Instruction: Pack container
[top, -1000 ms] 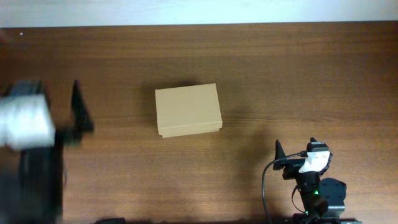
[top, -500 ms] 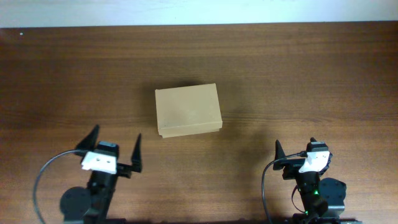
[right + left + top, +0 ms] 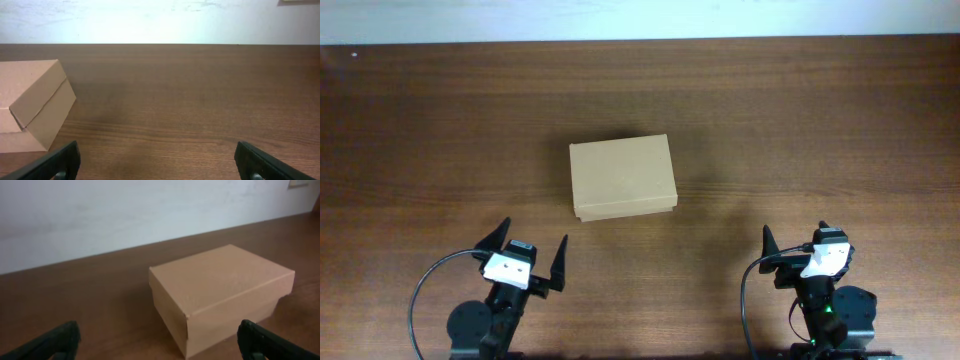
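Note:
The container [image 3: 622,178] is a tan cardboard box with its flap lid shut, resting at the middle of the wooden table. It fills the right half of the left wrist view [image 3: 225,295] and sits at the left edge of the right wrist view [image 3: 30,105]. My left gripper [image 3: 531,240] is open and empty, near the front edge, short of the box and to its left; it also shows in the left wrist view [image 3: 160,342]. My right gripper [image 3: 796,236] is open and empty at the front right, well apart from the box, and shows in the right wrist view [image 3: 157,162]. No green tape roll is in view.
The dark wooden table [image 3: 800,120] ends at a white wall along the far edge [image 3: 640,20]. Both arm bases and their cables sit at the front edge.
My left arm has swung in from the table's left edge to the front left, its open gripper now pointing toward the box. The right arm and the box have not moved.

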`<state>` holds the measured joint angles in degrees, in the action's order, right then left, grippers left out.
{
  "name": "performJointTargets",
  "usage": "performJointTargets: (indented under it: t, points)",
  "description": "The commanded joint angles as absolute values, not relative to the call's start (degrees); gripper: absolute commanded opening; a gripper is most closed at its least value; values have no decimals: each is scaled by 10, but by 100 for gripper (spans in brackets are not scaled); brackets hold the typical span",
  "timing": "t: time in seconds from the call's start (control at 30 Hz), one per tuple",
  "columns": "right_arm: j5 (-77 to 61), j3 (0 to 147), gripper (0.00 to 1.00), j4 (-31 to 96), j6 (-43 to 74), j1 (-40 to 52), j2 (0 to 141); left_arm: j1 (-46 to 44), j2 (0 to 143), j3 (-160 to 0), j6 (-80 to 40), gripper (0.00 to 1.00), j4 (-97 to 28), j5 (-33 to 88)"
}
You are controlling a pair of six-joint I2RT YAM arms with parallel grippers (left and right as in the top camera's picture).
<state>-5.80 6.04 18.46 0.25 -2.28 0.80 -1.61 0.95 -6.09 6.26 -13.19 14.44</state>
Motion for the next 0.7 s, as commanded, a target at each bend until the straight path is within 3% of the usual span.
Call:
performJointTargets:
  t: [0.0, 0.67]
  points:
    - [-51, 56, 99, 184, 9, -27, 3, -17, 3, -56, 68, 100, -156, 153]
    - [-51, 56, 99, 184, 9, -27, 3, -17, 3, -56, 68, 100, -176, 153]
